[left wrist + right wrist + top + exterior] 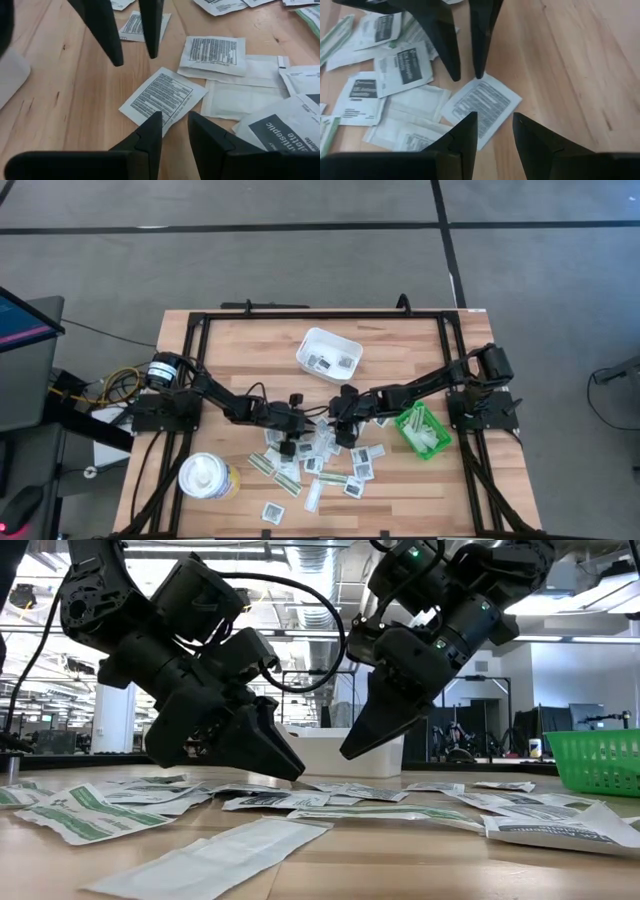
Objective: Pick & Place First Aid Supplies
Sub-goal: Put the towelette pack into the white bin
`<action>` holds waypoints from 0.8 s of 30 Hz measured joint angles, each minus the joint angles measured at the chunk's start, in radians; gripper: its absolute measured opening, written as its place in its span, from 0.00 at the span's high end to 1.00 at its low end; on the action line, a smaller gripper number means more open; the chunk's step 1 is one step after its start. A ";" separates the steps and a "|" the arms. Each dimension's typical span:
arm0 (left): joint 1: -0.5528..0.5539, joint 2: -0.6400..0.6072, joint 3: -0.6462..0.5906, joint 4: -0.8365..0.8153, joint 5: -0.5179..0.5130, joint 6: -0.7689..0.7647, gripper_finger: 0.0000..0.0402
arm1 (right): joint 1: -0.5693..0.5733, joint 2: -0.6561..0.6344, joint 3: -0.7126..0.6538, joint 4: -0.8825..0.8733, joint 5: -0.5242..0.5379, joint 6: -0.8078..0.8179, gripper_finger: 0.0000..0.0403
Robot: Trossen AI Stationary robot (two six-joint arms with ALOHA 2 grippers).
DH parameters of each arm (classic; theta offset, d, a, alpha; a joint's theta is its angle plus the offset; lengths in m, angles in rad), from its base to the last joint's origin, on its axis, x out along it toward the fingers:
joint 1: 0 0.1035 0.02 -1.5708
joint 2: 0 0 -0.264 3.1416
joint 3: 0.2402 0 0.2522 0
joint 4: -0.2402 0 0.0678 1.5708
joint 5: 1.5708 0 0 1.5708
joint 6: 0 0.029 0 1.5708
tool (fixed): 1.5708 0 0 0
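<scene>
Worktop: pale wood (pixel 250 350), packets scattered from centre toward 6 o'clock.
Packet: we judge this printed square (pixel 162 95) light, limp, slippery; take an edge.
Left claw (pixel 172 127): part open, empty, tips astride the packet's corner.
Right claw (pixel 495 127): part open, empty, facing it.
Views: wrists show print; low view shows tips near the wood.

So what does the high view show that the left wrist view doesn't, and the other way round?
Only the high view shows the whole white tray, the green bin, a white tub and both arms' full reach. Only the left wrist view shows the printed text on the square packet lying between the two hands. Both show the left hand and right hand open over the scattered packets on the wooden table.
</scene>
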 joint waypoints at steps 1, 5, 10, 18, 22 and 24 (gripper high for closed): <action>0.003 0.000 0.000 0.000 0.000 0.000 0.76 | 0.000 0.000 0.000 0.000 0.000 0.000 0.71; 0.016 0.000 0.000 0.000 0.002 -0.001 0.76 | 0.000 0.000 0.000 0.000 0.000 0.000 0.71; 0.017 0.019 0.000 -0.001 0.036 -0.001 0.76 | 0.000 0.000 0.000 0.001 0.000 0.000 0.71; 0.033 0.090 0.002 0.087 0.048 0.000 0.77 | 0.000 0.000 0.000 0.000 0.000 0.000 0.71; 0.034 0.100 0.002 0.087 0.052 0.001 0.86 | 0.000 0.000 0.000 0.000 0.000 0.000 0.71; 0.034 0.093 0.002 0.084 0.056 0.002 0.94 | 0.000 0.000 0.000 0.000 0.000 0.000 0.71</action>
